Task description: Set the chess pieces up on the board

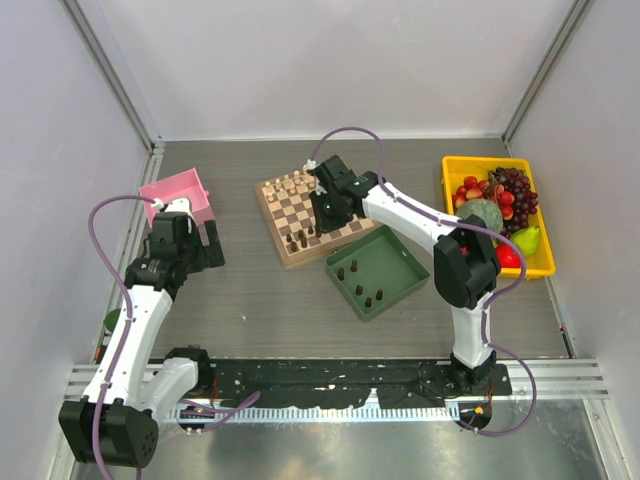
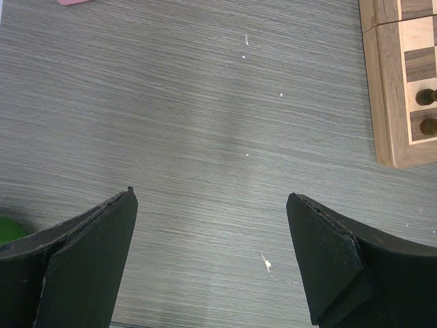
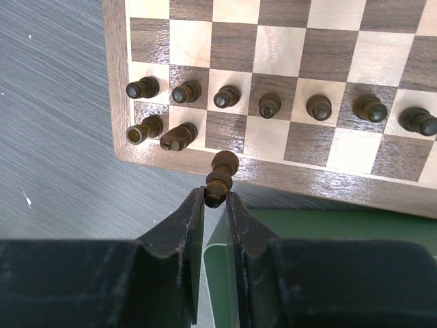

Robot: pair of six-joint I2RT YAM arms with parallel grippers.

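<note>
Our right gripper (image 3: 216, 205) is clamped on one end of a dark chess piece (image 3: 221, 174). It holds the piece over the near border of the chessboard (image 3: 341, 179), just by an empty back-row square that we judge is its target. Our left gripper (image 2: 212, 205) hangs with jaws apart over the worktop (image 2: 205, 102), out of the way.
</note>
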